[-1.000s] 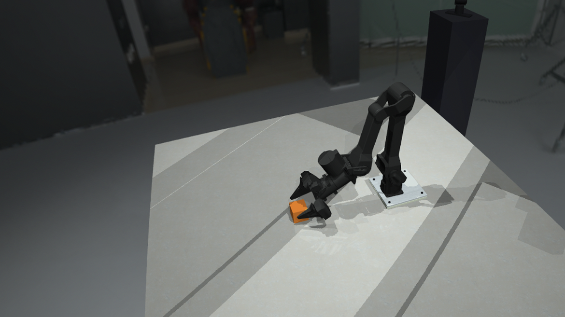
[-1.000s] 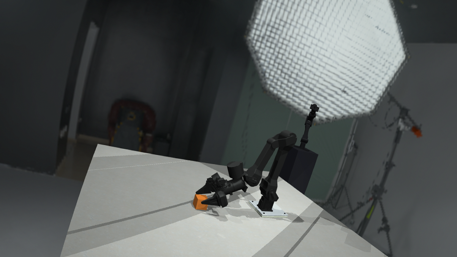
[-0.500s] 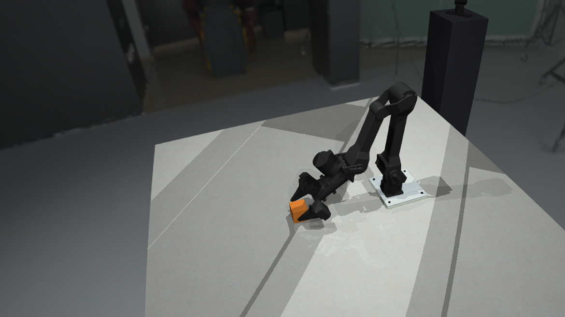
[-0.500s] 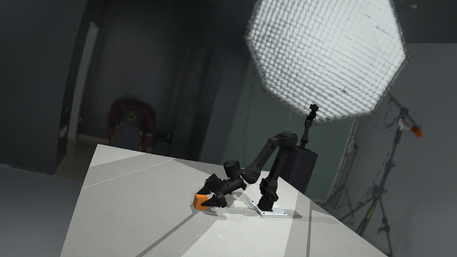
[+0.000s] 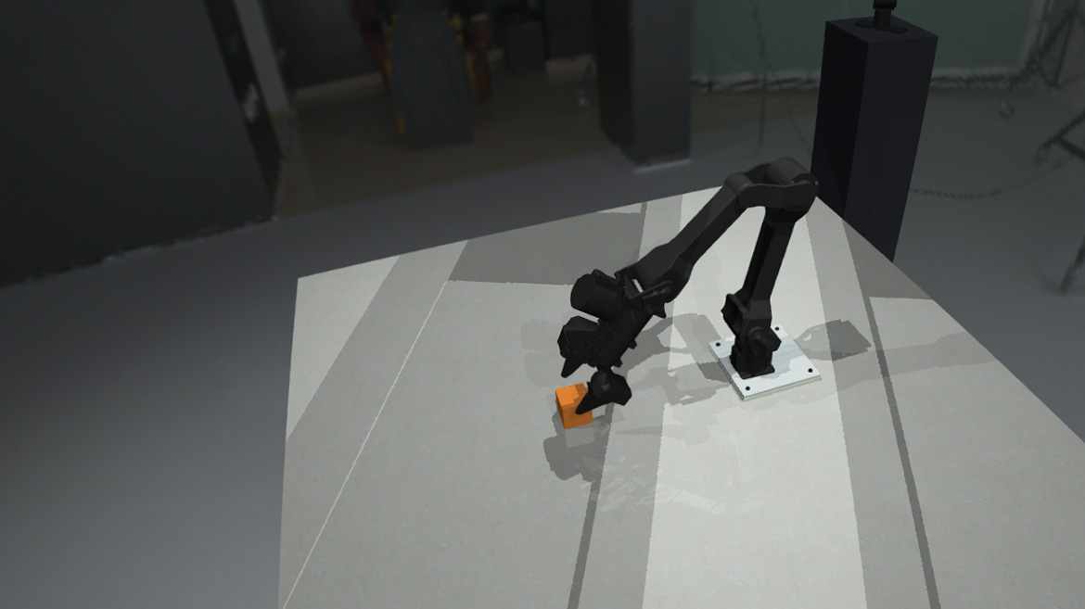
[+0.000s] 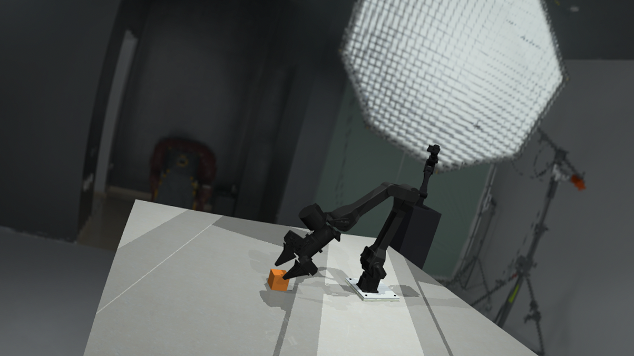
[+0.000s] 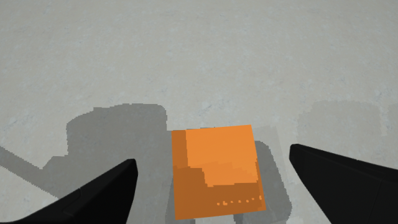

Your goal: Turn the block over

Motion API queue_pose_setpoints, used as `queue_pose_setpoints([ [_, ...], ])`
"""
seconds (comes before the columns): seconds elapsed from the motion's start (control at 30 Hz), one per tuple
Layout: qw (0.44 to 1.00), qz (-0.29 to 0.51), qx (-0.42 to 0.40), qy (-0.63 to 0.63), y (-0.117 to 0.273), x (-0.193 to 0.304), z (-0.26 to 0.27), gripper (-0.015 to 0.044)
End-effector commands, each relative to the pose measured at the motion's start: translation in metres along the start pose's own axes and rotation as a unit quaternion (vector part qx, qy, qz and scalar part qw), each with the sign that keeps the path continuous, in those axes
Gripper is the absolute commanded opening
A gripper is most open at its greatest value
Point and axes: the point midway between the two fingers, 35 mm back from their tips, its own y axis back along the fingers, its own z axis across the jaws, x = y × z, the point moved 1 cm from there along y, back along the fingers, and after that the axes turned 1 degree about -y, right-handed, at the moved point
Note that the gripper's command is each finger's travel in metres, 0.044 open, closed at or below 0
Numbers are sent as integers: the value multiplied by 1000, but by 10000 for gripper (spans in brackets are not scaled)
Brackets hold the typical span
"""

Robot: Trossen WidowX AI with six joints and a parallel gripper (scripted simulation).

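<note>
The orange cube (image 5: 570, 398) (image 6: 277, 280) (image 7: 217, 168) rests on the table (image 5: 436, 505) (image 6: 187, 304) (image 7: 199, 62) below the gripper's (image 5: 572, 393) (image 6: 279, 271) (image 7: 214, 155) wide-open, released jaws, apart from both fingertips.

pale grey stone-look worktop (image 5: 469, 498) (image 6: 187, 313) (image 7: 199, 62) bright, banded with shadow across to its right edge | large white gridded octagonal softbox (image 6: 455, 73) glowing above its far edge | surrounding room dim, blurred | wrist view: blocky shadow edges

"What sort of place are we seeing?"
"A studio, seemingly: a big honeycomb-faced light panel (image 6: 455, 73) is glowing above, and a tripod stand (image 6: 536, 245) is standing by the grey wall (image 6: 608, 139)."
"And the robot arm (image 5: 704, 236) (image 6: 365, 202)?"
"It's making the place look like a robotics lab too."
</note>
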Motion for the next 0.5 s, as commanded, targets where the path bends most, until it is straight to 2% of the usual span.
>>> queue_pose_setpoints([
  [0.0, 997, 73, 2, 1, 49, -16, 1, 440],
  [0.33, 997, 76, 2, 1, 49, -17, 1, 440],
  [0.47, 991, 132, 3, 1, 48, -29, 1, 440],
])
